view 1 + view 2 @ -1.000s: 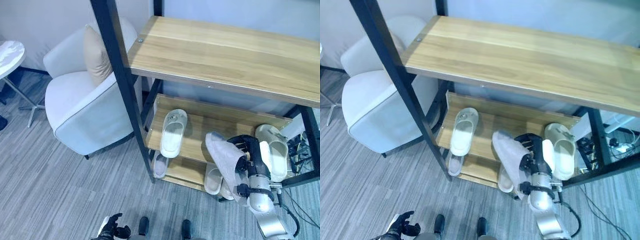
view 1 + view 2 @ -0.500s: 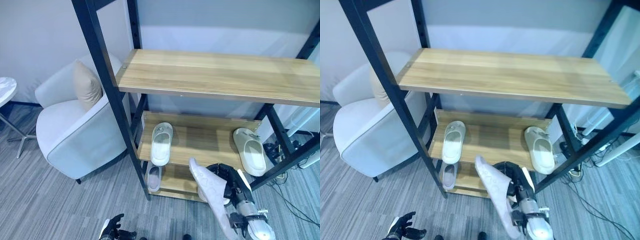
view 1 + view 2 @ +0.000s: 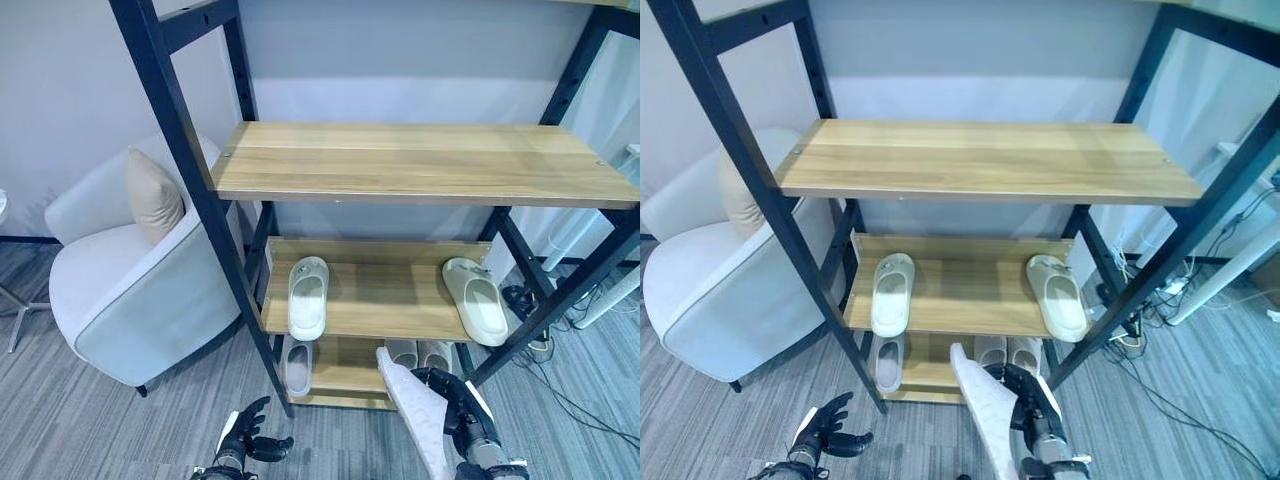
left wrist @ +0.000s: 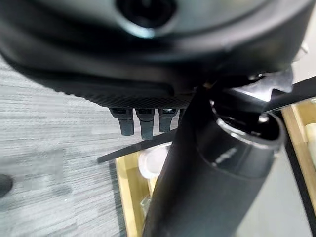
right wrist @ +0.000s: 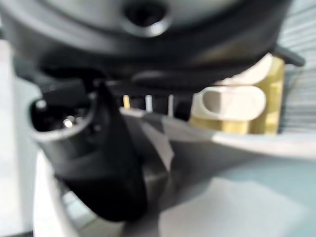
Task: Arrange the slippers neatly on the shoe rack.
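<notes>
**Right hand grips a slipper in front of the rack**

Down low in front of the shoe rack [image 3: 400,165], the right hand [image 3: 458,418] has its dark fingers curled round a pale slipper [image 3: 415,420], sole turned outward, toe pointing up toward the rack's bottom shelf. The slipper is off the shelves, just in front of the lower one. Over on the other side the left hand [image 3: 246,441] hangs near the grey floor [image 3: 110,420], fingers spread and loose, nothing in it.

On the middle shelf sit two slippers well apart: one at the left end [image 3: 307,297], one at the right end [image 3: 476,300], both toes toward the wall. On the bottom shelf there's a single slipper at the left [image 3: 297,366] and a pair side by side toward the right [image 3: 418,354], just behind the held one. The top wooden board is bare.

Beside the rack's left post stands a white armchair [image 3: 130,300] with a beige cushion [image 3: 152,196] propped in it
</notes>
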`<state>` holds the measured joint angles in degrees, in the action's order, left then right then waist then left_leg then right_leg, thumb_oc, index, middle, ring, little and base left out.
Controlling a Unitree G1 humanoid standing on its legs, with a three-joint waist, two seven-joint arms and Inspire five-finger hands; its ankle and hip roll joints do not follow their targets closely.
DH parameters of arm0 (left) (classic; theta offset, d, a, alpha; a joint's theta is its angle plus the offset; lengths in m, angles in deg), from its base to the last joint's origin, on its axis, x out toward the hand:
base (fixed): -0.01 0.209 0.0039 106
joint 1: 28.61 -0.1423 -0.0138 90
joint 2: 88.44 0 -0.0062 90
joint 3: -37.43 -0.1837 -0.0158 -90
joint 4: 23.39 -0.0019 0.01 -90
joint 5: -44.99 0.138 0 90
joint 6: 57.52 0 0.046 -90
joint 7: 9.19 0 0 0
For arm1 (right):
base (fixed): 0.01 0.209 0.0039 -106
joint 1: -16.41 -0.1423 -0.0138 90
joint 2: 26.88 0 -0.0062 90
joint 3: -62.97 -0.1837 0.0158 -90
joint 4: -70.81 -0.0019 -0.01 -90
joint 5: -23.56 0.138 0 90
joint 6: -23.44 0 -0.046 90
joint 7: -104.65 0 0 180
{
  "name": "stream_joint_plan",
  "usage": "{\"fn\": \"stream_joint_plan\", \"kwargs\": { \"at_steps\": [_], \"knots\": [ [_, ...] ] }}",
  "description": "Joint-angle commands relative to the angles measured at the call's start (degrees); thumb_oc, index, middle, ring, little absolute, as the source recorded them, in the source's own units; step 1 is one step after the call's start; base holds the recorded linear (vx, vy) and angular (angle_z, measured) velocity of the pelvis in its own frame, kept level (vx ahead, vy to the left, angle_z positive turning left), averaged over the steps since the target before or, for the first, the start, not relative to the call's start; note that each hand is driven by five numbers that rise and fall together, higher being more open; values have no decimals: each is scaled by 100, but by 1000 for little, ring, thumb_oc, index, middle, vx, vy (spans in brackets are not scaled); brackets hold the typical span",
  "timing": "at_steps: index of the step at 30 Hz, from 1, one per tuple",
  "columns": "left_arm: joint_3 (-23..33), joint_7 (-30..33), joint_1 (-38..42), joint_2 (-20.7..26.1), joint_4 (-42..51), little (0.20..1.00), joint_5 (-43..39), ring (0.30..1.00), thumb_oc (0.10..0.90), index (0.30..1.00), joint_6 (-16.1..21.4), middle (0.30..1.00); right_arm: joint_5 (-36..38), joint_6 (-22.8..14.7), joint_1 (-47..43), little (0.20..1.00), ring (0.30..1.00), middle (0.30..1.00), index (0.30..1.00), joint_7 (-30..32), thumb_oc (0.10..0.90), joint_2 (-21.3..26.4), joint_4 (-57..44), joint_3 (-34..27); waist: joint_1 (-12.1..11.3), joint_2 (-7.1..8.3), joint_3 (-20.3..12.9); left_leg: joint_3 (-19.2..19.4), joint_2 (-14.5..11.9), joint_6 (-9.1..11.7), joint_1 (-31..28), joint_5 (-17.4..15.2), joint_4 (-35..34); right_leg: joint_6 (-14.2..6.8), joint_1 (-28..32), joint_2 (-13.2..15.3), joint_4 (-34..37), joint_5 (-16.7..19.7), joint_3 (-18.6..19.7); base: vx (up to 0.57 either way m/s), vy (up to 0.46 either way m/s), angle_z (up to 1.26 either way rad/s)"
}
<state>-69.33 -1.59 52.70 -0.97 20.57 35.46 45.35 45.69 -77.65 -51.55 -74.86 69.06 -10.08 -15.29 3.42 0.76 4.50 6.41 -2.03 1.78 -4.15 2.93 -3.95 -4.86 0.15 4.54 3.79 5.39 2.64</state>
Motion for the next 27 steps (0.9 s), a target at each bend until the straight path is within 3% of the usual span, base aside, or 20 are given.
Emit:
{"fn": "stream_joint_plan", "kwargs": {
  "at_steps": [1, 2, 6, 8, 10, 12, 13, 14, 22, 27],
  "knots": [
    [329, 328, 701, 366, 155, 900, -290, 900, 800, 900, 571, 900, 458, -454, -907, 300, 300, 300, 300, 68, 400, 14, -522, -51, -219, 115, 799, 125, 70, -55, 409, -936, 971, -357, -381, 154, -1021, -793, -255, -385, -108, -70],
    [537, 544, 688, 513, 375, 900, -405, 900, 800, 900, 670, 900, 756, -511, -1010, 300, 300, 300, 300, 131, 400, -66, -473, 29, -360, 175, 928, 384, -102, -5, 871, -1060, 1444, -422, -814, 389, -1409, -779, -844, -160, -68, -74],
    [792, 738, 673, 591, 654, 900, -752, 900, 800, 900, 816, 900, 1093, -514, -1024, 300, 300, 300, 300, 202, 400, -137, -350, 138, -454, 238, 1106, 390, -282, 15, 1328, -1262, 2261, -349, -1115, 555, -1920, -940, -1188, -83, -92, -49],
    [995, 1087, 1037, 690, 954, 900, -1056, 900, 800, 900, 1032, 900, 770, -527, -1497, 300, 300, 300, 300, 348, 400, 144, -252, 338, -458, 184, 1488, 80, -434, 20, 2209, -1547, 3296, -220, -1789, 635, -2819, -1297, -1270, -178, -145, 31],
    [1043, 1246, 1217, 742, 1104, 900, -954, 900, 800, 900, 1118, 900, 183, -510, -1712, 300, 300, 300, 300, 449, 400, 351, -440, 371, -458, 142, 1514, -61, -427, 7, 2601, -1658, 3627, -152, -2143, 674, -3212, -1516, -1326, -84, -79, 52],
    [1072, 1577, 1433, 778, 1221, 900, -882, 900, 800, 900, 1238, 900, -30, -621, -2084, 300, 300, 300, 300, 748, 400, 394, -433, 354, -455, 75, 1573, -117, -442, -15, 3124, -1764, 4031, -107, -2694, 722, -3701, -1673, -1316, -76, -26, 40],
    [1072, 1577, 1433, 778, 1221, 900, -882, 900, 800, 900, 1238, 900, -30, -621, -2083, 300, 300, 300, 300, 748, 400, 394, -433, 354, -454, 75, 1570, -118, -442, -15, 3129, -1764, 4033, -107, -2698, 722, -3702, -1673, -1316, -42, -16, 10],
    [1170, 1859, 1586, 819, 1397, 900, -918, 900, 800, 900, 1307, 900, -46, -667, -2436, 300, 300, 300, 300, 1043, 400, 349, -502, 346, -494, -12, 1589, -192, -474, -35, 3619, -2064, 4553, -81, -3182, 713, -4228, -2016, -1195, -57, -13, -5],
    [1566, 2913, 2316, 1045, 1733, 900, -1157, 900, 800, 900, 1466, 900, -304, -876, -4904, 300, 300, 300, 300, 2376, 400, 329, -655, 444, -741, -357, 1567, -532, -529, -294, 5986, -2734, 6630, 252, -5547, 759, -6317, -2819, -816, -89, 7, 0],
    [1880, 3395, 2366, 1147, 2175, 900, -1316, 900, 800, 900, 1530, 900, -711, -613, -6327, 300, 300, 300, 300, 2972, 400, 439, -276, 571, -970, -483, 1567, -785, -502, -449, 7119, -3317, 8209, 487, -6696, 738, -7967, -3420, -544, 27, -27, 4]
  ]
}}
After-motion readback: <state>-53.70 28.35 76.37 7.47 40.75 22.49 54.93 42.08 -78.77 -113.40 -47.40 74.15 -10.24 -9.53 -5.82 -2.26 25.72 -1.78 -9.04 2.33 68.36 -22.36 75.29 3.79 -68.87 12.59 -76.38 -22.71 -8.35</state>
